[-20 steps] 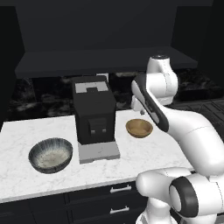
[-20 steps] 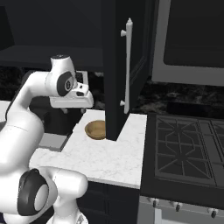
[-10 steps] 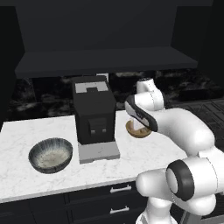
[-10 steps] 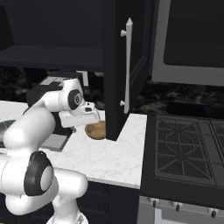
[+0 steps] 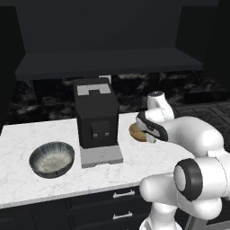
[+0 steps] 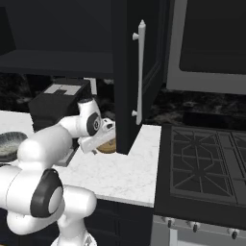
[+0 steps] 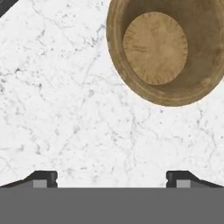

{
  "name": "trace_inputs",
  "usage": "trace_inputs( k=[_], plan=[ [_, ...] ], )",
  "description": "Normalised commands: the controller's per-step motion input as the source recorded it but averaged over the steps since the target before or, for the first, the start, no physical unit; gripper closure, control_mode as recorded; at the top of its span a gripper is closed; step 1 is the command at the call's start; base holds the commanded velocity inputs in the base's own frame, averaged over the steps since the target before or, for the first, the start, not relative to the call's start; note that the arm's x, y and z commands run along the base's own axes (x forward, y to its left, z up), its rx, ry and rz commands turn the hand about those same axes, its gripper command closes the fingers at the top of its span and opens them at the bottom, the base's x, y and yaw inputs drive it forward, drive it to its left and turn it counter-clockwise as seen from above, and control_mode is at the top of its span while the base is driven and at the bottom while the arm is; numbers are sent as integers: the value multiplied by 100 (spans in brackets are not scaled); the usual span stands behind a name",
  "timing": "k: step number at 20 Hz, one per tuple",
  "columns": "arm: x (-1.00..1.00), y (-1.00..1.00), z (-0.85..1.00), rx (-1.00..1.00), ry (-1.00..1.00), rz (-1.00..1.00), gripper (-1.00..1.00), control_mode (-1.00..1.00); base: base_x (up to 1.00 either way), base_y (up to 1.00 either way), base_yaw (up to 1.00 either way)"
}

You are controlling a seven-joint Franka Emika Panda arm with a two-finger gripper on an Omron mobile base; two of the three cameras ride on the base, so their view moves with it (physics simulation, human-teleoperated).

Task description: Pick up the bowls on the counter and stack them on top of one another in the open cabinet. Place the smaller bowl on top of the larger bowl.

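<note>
Now the end effector (image 7: 112,178) hangs wide open and empty just beside the smaller bowl (image 7: 168,49) on the counter (image 7: 65,113).

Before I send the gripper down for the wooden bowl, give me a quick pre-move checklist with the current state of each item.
1. Gripper open and empty: ok, fingertips wide apart over bare counter.
2. Wooden bowl upright and empty: ok.
3. Gripper centred over wooden bowl: not ok, bowl sits off to one side in the hand view.
4. Grey-blue bowl already on cabinet shelf: not ok, it sits on the counter.
5. Clearance from coffee machine: ok, there is a visible gap between it and the gripper.
</note>
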Motion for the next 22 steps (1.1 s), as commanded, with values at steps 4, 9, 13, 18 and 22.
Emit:
trace_inputs(
  k=[4,9,13,18,22],
  plan=[
    [42,0,-35,3,-9,13,-100,-100,0,0,0],
    [44,1,-29,1,-3,9,-100,-100,0,0,0],
    [41,0,-14,1,0,8,-100,-100,0,0,0],
    [46,0,-20,0,0,9,-100,-100,0,0,0],
    [52,3,-32,0,0,8,-100,-100,0,0,0]
  ],
)
